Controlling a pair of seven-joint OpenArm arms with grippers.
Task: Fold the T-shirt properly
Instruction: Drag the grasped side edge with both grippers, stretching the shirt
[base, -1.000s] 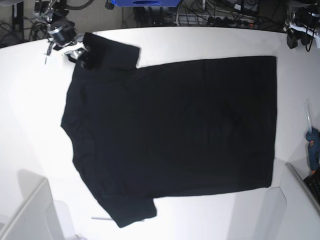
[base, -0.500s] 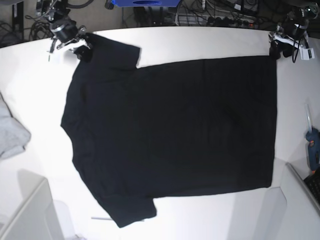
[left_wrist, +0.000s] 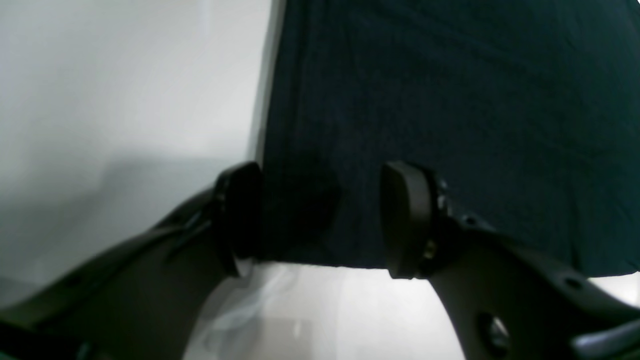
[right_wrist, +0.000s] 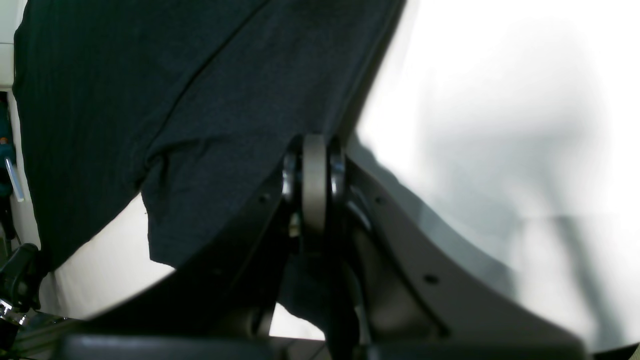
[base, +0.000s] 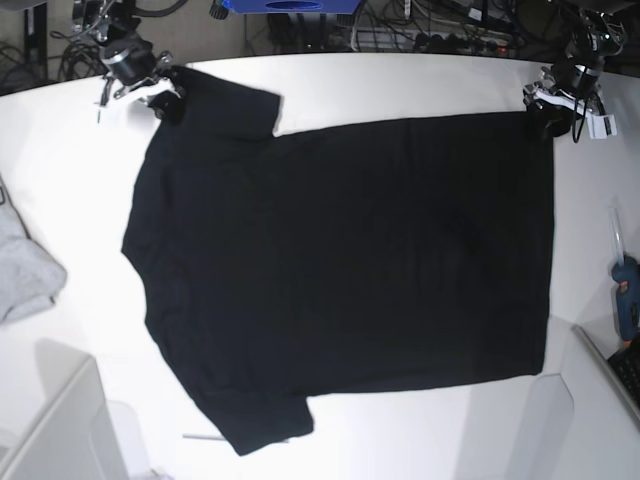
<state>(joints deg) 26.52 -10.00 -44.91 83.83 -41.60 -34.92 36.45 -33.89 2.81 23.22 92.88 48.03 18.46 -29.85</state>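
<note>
Here, the T-shirt was spread flat across the middle of the white desk, its sleeves toward the left of the base frame and its hem along the right. At the upper left of that frame, the right tool was set on the edge of the upper sleeve; in the right wrist view the right tool was seen with its jaws pressed tightly together, black cloth of the T-shirt lying beside and beneath them, so the sleeve edge appeared to be pinched. At the upper right of the base frame, the left tool was placed at the hem corner. In the left wrist view the left tool was held moderately wide, its two pads straddling the corner of the T-shirt, with cloth between them but not clamped. A light grey garment was lying at the left edge of the desk, well apart from the T-shirt. A blue tool-like object was lying near the right edge.
</note>
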